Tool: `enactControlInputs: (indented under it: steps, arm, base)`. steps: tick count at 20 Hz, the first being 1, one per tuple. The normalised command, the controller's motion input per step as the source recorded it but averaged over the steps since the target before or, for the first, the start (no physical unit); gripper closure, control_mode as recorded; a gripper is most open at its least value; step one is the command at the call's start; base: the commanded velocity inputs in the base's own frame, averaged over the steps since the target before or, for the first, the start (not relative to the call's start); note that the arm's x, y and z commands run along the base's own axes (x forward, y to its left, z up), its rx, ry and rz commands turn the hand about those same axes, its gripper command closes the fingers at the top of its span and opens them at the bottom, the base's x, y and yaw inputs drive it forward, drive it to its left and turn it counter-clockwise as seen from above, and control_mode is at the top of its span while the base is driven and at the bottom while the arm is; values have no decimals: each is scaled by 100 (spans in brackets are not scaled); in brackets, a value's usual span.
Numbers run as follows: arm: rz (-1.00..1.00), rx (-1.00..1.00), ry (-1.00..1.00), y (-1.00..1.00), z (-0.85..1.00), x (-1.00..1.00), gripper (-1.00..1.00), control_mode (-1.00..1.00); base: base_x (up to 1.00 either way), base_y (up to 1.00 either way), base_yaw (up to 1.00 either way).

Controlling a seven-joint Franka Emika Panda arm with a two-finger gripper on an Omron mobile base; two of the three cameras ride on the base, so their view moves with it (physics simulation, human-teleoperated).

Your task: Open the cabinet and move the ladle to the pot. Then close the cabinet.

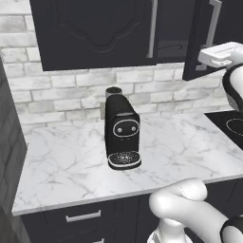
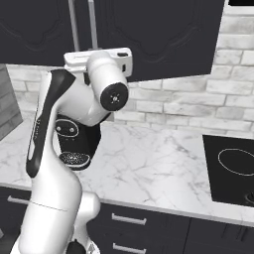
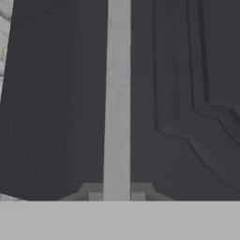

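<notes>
While the arm (image 2: 74,109) reaches up from the base to the cabinet (image 1: 95,33), its hand (image 1: 220,54) sits at the bottom end of the right door's handle (image 1: 212,23). That right door (image 1: 197,42) stands swung partly out toward the room; the left door (image 1: 90,31) is flat and closed, its own silver bar (image 1: 153,28) vertical along its right edge. In the hand view the silver handle (image 3: 117,98) runs straight up the middle against the dark raised panel, very close to the camera. Fingers are clenched nearly together; the fingertips themselves are hidden, so whether they actually pinch the bar I cannot tell. Through the gap between the doors, a dark shelf interior (image 1: 172,47) is visible, with a thin curved shape I cannot identify. Below, on the white marble counter (image 1: 71,161), a black coffee machine (image 1: 122,133) stands near the brick back wall. Black cooktop (image 2: 230,168) lies at the counter's right end, with one burner ring (image 2: 237,161) drawn on it.
</notes>
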Motion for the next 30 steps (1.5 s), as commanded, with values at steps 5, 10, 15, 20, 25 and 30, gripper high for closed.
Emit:
enactControlInputs:
  steps: [5, 10, 15, 20, 25, 30]
  arm:
    - [4, 0, 4, -25, -6, -56, -100, -100]
    - [-3, 0, -7, -5, 0, -82, -100, -100]
    - [-10, 0, -13, -2, 7, -98, -100, -100]
    - [-25, -17, -5, 35, 3, -62, -100, -100]
    - [-26, -40, 7, 72, 0, -2, -100, -100]
    - [-23, -36, 26, 60, 0, 29, -100, -100]
  base:
    - [0, 0, 0]
    - [0, 0, 0]
    - [0, 0, 0]
    - [0, 0, 0]
    - [0, 0, 0]
    - [0, 0, 0]
